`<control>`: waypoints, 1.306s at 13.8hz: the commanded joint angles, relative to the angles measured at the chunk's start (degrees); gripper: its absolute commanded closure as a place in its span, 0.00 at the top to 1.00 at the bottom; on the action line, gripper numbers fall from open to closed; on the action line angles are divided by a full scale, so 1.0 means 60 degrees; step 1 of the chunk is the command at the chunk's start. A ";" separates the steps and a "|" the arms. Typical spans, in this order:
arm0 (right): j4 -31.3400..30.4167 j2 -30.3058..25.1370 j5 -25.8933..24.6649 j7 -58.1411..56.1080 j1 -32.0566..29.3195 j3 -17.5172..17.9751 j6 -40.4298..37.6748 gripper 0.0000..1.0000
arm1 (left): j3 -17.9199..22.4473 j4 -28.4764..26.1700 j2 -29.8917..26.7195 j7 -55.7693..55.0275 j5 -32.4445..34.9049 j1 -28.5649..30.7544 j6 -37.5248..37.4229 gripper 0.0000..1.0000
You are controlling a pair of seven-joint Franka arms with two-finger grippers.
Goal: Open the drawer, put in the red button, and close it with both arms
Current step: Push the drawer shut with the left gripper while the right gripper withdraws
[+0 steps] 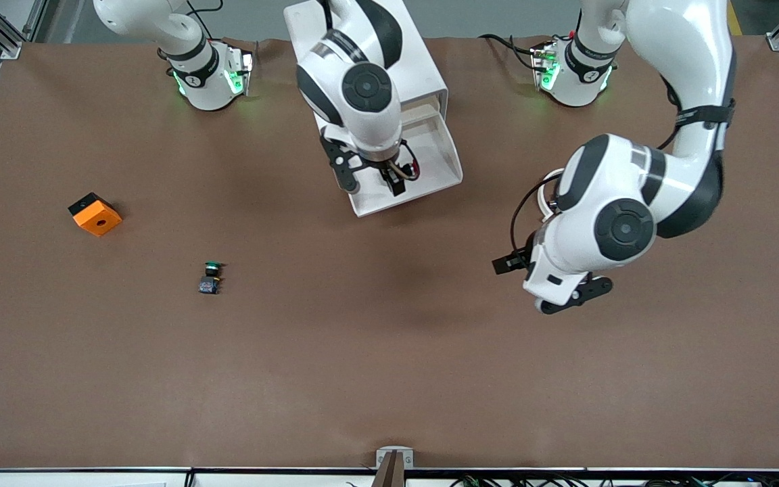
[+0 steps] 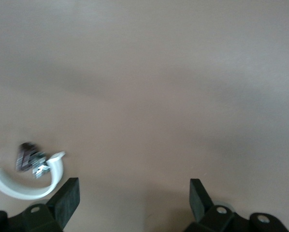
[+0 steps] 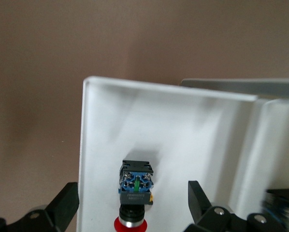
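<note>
The red button (image 3: 135, 189) lies on its side on the floor of the open white drawer (image 3: 183, 125). My right gripper (image 3: 132, 193) hangs well above it, open, with a finger on either side and neither touching it. In the front view the right gripper (image 1: 370, 181) is over the pulled-out drawer (image 1: 445, 162) and its hand hides the button. My left gripper (image 1: 542, 280) is open and empty, high over bare table toward the left arm's end, and its wrist view (image 2: 134, 193) shows only brown table between its fingers.
The white drawer cabinet (image 1: 423, 74) stands at the robots' side of the table. A green-capped button (image 1: 211, 277) and an orange cube (image 1: 95, 214) lie toward the right arm's end. A white curved piece (image 2: 23, 186) shows by the left gripper.
</note>
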 commanded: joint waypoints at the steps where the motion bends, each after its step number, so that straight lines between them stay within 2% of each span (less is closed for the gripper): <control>1: 0.0575 -0.0864 -0.0154 -0.1338 -0.0801 0.0078 -0.1922 1.00 | -0.0517 -0.2135 -0.0877 -0.0452 0.0117 -0.0014 0.1778 1.00; 3: 0.0607 -0.1537 -0.0155 -0.3080 -0.1662 0.0092 -0.2732 1.00 | -0.0870 -0.2606 -0.0805 -0.0877 0.0117 -0.0247 0.2513 1.00; 6: 0.0461 -0.2548 -0.0154 -0.6608 -0.3097 0.0092 -0.3803 1.00 | -0.1018 -0.2711 -0.0395 -0.2136 0.0073 -0.1402 0.2912 1.00; 10: -0.0898 -0.4042 -0.0402 -1.1515 -0.5236 0.0077 -0.3908 1.00 | -0.1178 -0.2886 -0.0306 -0.2884 0.0058 -0.2326 0.2912 1.00; 12: -0.1092 -0.4235 -0.0914 -1.3567 -0.6203 0.0077 -0.3820 1.00 | -0.1440 -0.3076 -0.0306 -0.3484 0.0029 -0.2549 0.2898 1.00; 15: -0.1078 -0.4192 -0.1136 -1.6775 -0.7566 0.0077 -0.3237 1.00 | -0.1852 -0.3267 -0.0263 -0.3662 -0.0336 -0.2607 0.2883 1.00; 18: -0.0947 -0.4148 -0.1223 -1.7137 -0.7878 0.0077 -0.3117 1.00 | -0.2231 -0.3326 -0.0292 -0.4246 -0.0674 -0.2710 0.2809 1.00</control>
